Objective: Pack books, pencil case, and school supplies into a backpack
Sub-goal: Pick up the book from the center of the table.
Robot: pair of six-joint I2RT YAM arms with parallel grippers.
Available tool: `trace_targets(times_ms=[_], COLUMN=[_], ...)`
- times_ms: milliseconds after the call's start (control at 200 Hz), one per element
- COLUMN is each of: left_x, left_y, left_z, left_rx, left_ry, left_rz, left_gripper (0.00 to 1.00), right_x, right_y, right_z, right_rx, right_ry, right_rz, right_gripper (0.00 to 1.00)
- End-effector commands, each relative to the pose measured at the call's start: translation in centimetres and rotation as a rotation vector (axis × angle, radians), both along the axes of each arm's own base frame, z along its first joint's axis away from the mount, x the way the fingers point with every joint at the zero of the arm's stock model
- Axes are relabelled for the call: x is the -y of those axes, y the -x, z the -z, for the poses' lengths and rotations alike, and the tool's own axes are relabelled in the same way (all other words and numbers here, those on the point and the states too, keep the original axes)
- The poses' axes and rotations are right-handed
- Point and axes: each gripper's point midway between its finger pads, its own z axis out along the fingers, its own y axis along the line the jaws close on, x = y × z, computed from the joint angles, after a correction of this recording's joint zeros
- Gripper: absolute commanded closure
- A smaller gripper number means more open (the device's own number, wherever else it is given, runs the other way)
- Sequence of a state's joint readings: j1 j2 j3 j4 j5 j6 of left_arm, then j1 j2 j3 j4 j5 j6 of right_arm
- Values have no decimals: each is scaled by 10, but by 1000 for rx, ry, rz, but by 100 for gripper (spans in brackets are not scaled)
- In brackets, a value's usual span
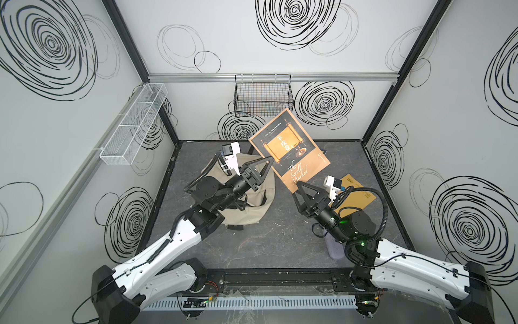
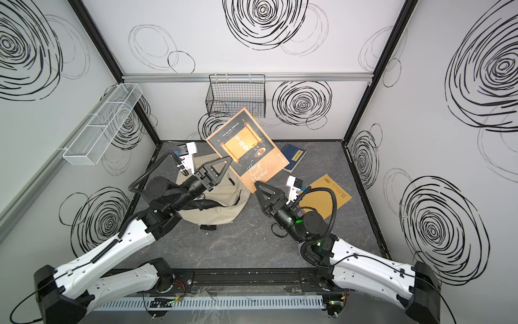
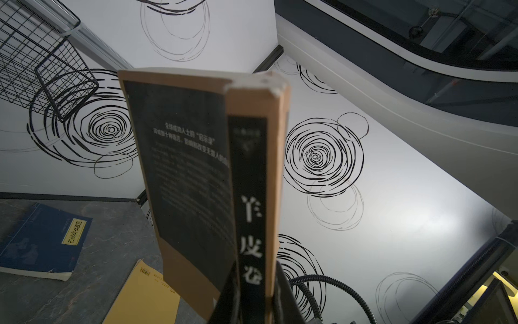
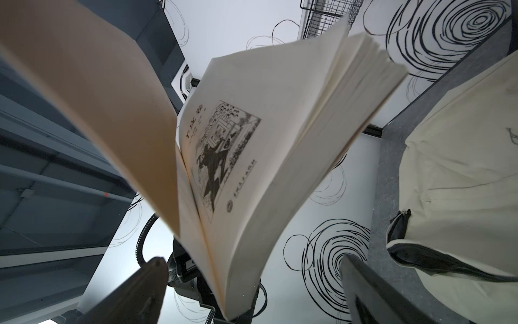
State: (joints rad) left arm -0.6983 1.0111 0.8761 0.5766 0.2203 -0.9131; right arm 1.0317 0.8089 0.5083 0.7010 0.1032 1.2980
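Observation:
My left gripper (image 1: 269,160) (image 3: 252,283) is shut on the spine of the dark brown book (image 1: 288,146) (image 2: 241,146) (image 3: 190,168), which it holds tilted in the air above the table. That book's pages (image 4: 280,140) fan open. Its lower corner hangs between the fingers of my open right gripper (image 1: 298,184) (image 4: 252,263) with a gap on each side. The beige backpack (image 1: 252,213) (image 4: 462,140) lies under the left arm. The navy book (image 2: 294,157) (image 3: 42,241) and the mustard book (image 1: 356,190) (image 3: 140,297) lie flat at the right. The lavender pencil case (image 1: 335,251) peeks from under the right arm. The school supplies are out of view.
A black wire basket (image 1: 263,95) hangs on the back wall just behind the raised book. A white mesh basket (image 1: 134,123) is fixed to the left wall. Walls close in the dark table (image 1: 266,241) on three sides.

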Motion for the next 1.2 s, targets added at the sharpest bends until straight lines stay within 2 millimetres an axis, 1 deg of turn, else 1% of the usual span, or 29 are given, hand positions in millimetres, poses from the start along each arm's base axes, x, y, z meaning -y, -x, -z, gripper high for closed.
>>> trace_targets(times_ms=[0,95,170,220,300,370,405,500,535,585,665,695,720,740,755,790,915,1011,1031,1101,1146,1196], left_x=[-13,-13,-14,-16,-18,-19,-20,-20,-20,-19,-19,-18,-17,-17,-16,-15,-11,-9,-9,-9,-12,-19], left_y=[23,26,29,32,35,36,37,38,37,37,35,34,34,34,34,33,31,31,30,27,22,13], left_z=[-41,-37,-33,-31,-27,-22,-20,-15,-14,-11,-7,-5,-4,-3,-2,-1,4,7,8,14,18,24], left_rx=[116,102,90,87,79,66,61,51,47,42,31,25,22,19,17,11,-5,-15,-20,-41,-54,-68], left_ry=[145,147,147,148,144,142,146,145,146,141,136,135,137,136,138,139,138,128,124,106,89,50], left_rz=[37,50,56,60,61,67,67,70,69,68,66,66,69,73,74,79,92,96,94,88,65,14], left_gripper=[100,100,100,100,100,100,100,100,100,100,100,100,100,100,100,100,100,100,100,100,100,100], right_x=[8,11,16,21,28,31,31,31,31,32,35,37,38,38,37,37,26,27,28,31,33,37], right_y=[-1,-5,-11,-13,-16,-18,-18,-20,-21,-21,-21,-21,-20,-20,-19,-19,-16,-15,-15,-13,-13,-14], right_z=[-39,-52,-59,-63,-66,-67,-67,-65,-64,-62,-60,-60,-61,-61,-62,-64,-71,-70,-69,-69,-69,-67], right_rx=[88,137,154,166,176,183,185,180,175,168,163,166,170,172,175,184,215,221,223,236,242,234], right_ry=[-65,-71,-74,-86,-97,-97,-98,-98,-96,-97,-107,-113,-120,-123,-126,-126,-112,-107,-103,-97,-79,-56], right_rz=[42,66,89,102,123,129,129,131,133,137,147,150,149,147,146,141,102,107,110,119,131,150], right_gripper=[0,1,7,13,24,33,41,66,72,72,70,65,55,50,49,50,61,69,72,89,100,100])
